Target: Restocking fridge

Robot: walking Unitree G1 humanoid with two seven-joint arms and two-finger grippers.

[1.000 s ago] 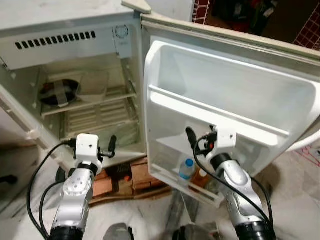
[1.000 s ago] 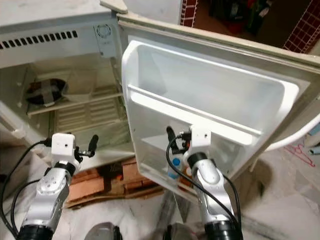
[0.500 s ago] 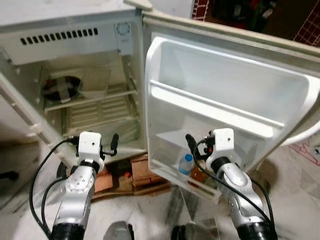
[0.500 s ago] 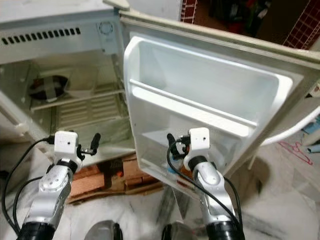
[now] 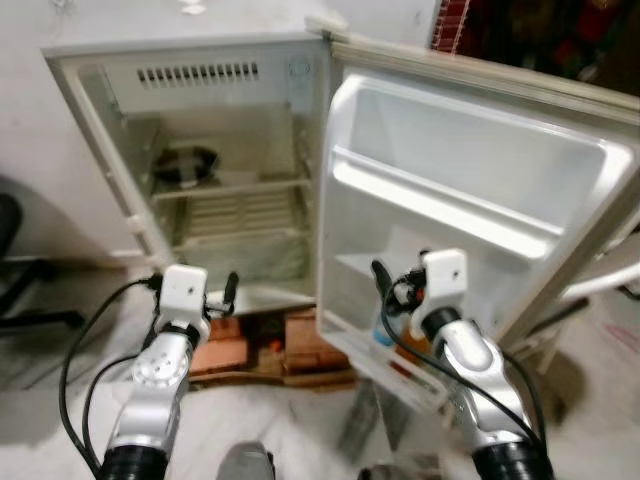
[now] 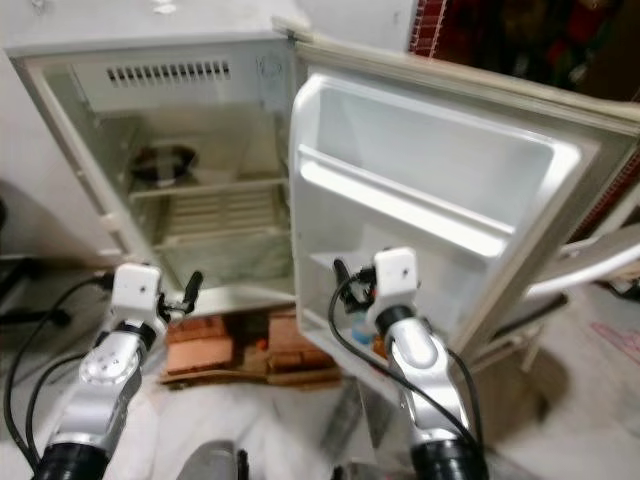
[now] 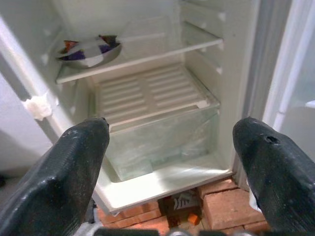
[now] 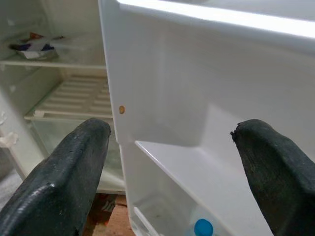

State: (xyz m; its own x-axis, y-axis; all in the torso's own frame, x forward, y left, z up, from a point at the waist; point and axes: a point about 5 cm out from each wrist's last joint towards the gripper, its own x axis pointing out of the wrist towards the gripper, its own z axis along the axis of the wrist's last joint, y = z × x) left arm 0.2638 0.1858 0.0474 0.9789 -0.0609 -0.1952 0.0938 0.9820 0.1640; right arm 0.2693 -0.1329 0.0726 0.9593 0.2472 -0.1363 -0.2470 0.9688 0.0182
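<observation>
The small white fridge (image 5: 230, 170) stands with its white moulded door (image 5: 470, 200) swung fully open. On the upper glass shelf (image 7: 147, 49) rests a light-coloured bowl of purple and orange packets; below sits a clear crisper drawer (image 7: 157, 142). Red bricks (image 5: 225, 355) prop the cabinet base. A blue-capped plastic bottle (image 8: 203, 228) stands in the lowest door bin. The left pincer (image 7: 167, 147) faces the interior, fingers wide, empty. The right pincer (image 8: 167, 147) faces the door, fingers wide, empty.

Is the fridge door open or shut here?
Open. The fridge door is swung wide, showing its inner shelves and the cabinet's clear drawer.
</observation>
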